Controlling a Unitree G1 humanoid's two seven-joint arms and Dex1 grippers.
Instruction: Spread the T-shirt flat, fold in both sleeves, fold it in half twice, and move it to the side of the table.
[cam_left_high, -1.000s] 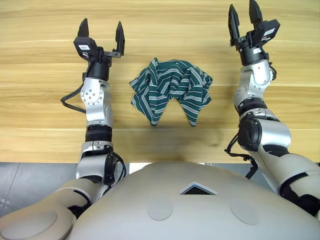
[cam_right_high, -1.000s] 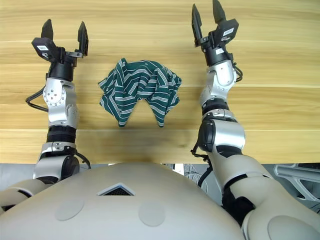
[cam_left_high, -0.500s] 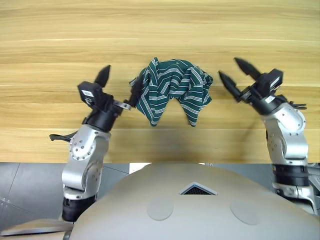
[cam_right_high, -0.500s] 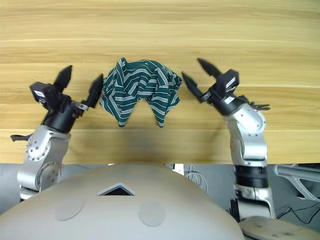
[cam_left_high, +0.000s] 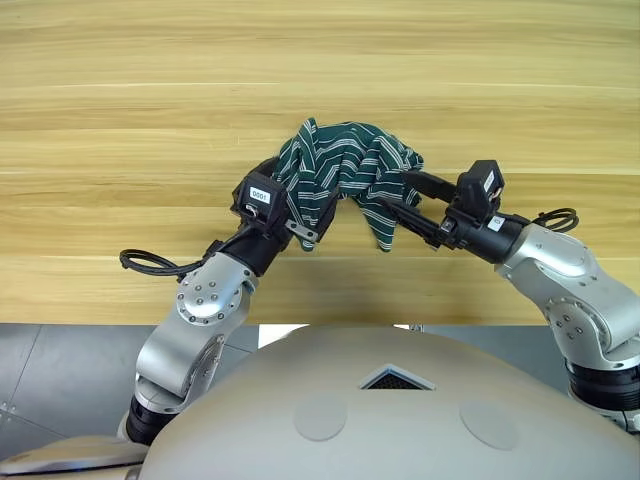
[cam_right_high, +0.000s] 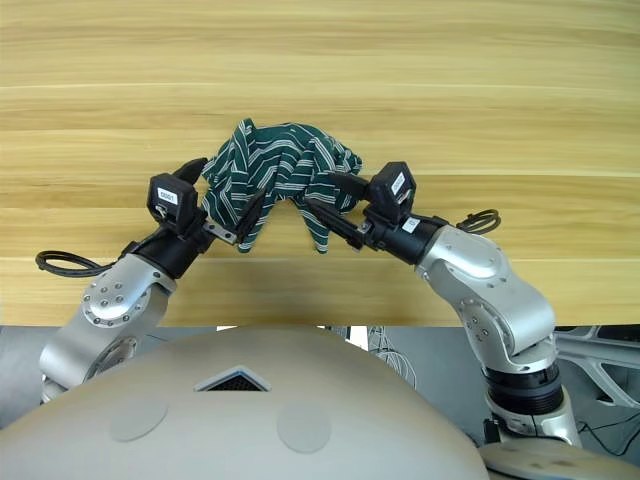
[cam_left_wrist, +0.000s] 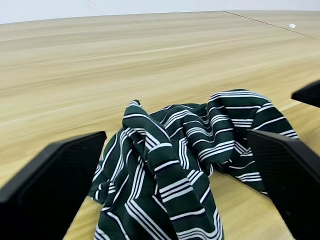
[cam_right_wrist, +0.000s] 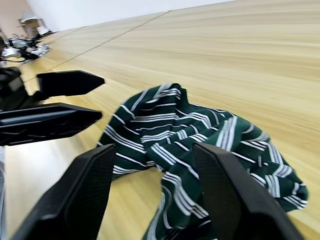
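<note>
T-shirt (cam_left_high: 345, 165) sits crumpled in a heap mid-table (cam_left_high: 120, 100), toward the near edge. Soft, light, floppy cloth; prob. slides easily on the wood and won't hold shape. Best pinched at its two near corners, L & R. Left gripper (cam_left_high: 290, 200): jaws wide apart, straddling the L corner fold, nothing clamped. Right gripper (cam_left_high: 398, 195): also spread, fingers either side of the R corner; can't tell if touching.
</note>
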